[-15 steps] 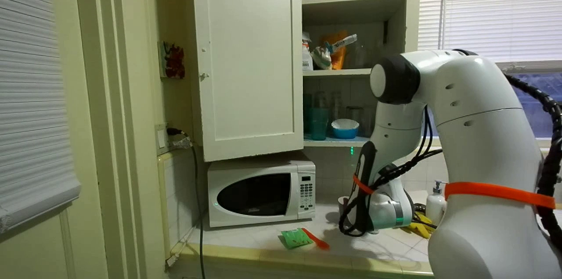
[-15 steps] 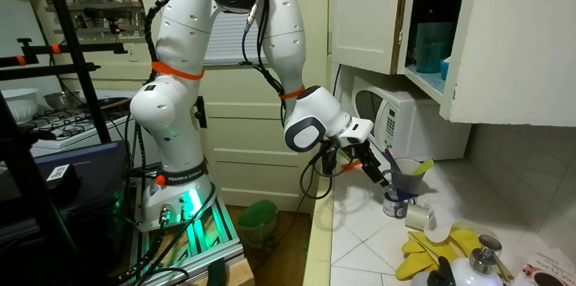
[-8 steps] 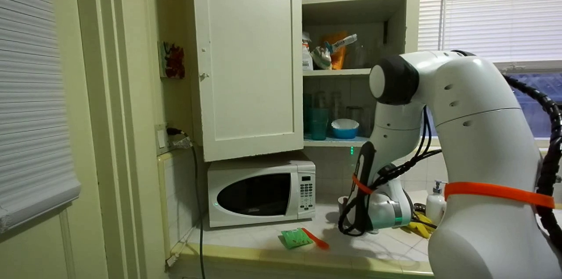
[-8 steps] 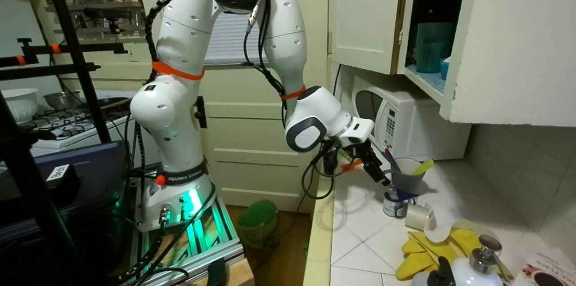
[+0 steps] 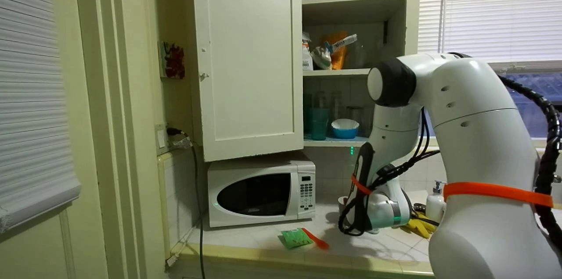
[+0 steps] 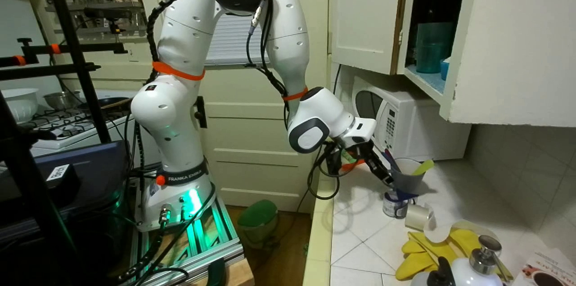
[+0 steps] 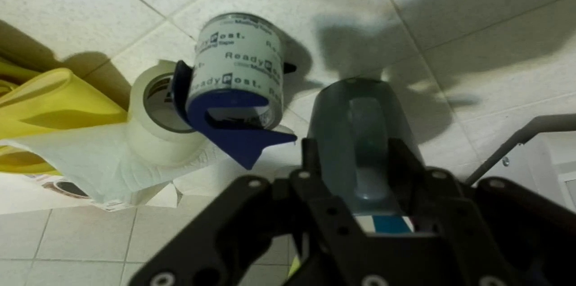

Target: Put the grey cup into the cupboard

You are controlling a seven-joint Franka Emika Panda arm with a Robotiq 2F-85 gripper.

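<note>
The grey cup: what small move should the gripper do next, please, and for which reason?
I would probably close the gripper gently: in the wrist view, its open fingers flank the handle of the grey cup, though how deep they reach is hard to tell.

The cup is grey, the gripper black, the cupboard white. Dark "ReadyPost" lettering repeats across the pale mailing-tape roll, whose dispenser is deep blue. The rubber gloves are yellow, the tumbler teal.
</note>
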